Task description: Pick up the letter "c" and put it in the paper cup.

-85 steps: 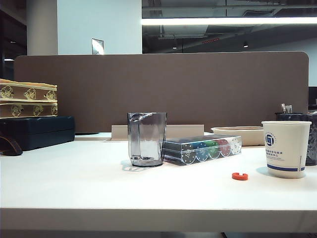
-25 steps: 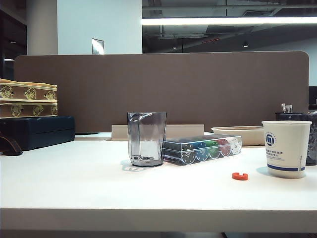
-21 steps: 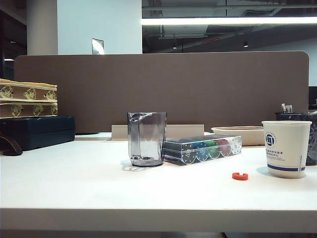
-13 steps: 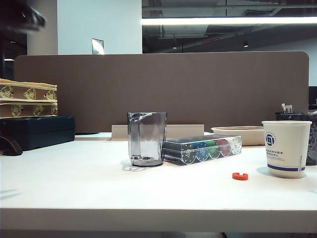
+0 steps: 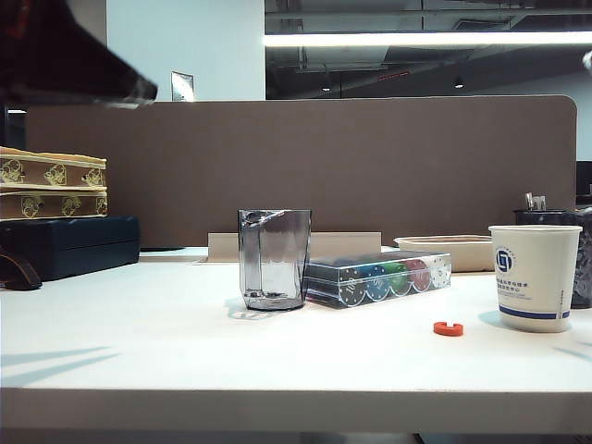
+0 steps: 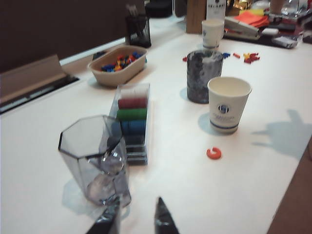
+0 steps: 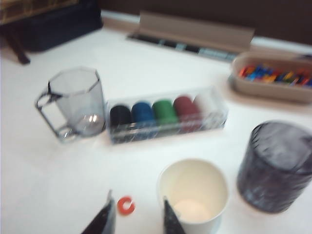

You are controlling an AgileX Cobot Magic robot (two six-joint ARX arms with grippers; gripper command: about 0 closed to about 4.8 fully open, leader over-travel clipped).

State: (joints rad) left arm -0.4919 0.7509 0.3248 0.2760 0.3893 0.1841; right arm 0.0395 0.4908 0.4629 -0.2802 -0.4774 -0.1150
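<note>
Surveying from largest to smallest, I see the white table (image 5: pixel 139 342) carrying a clear case of poker chips (image 5: pixel 377 277), a clear grey plastic cup (image 5: pixel 274 259) beside it, and the paper cup (image 5: pixel 534 277) upright near the right edge, mouth up. I find the letter "c" (image 5: pixel 448 328) lying flat on the table just left of the paper cup, apart from it; its gap (image 7: pixel 126 205) faces the back, away from the near table edge. I read the right gripper (image 7: pixel 135 219) as hanging high off to the right, jaws parted and empty. I read the left gripper (image 6: pixel 136 222) as hanging high at the left, short of the grey cup, jaws partly parted, holding nothing.
</note>
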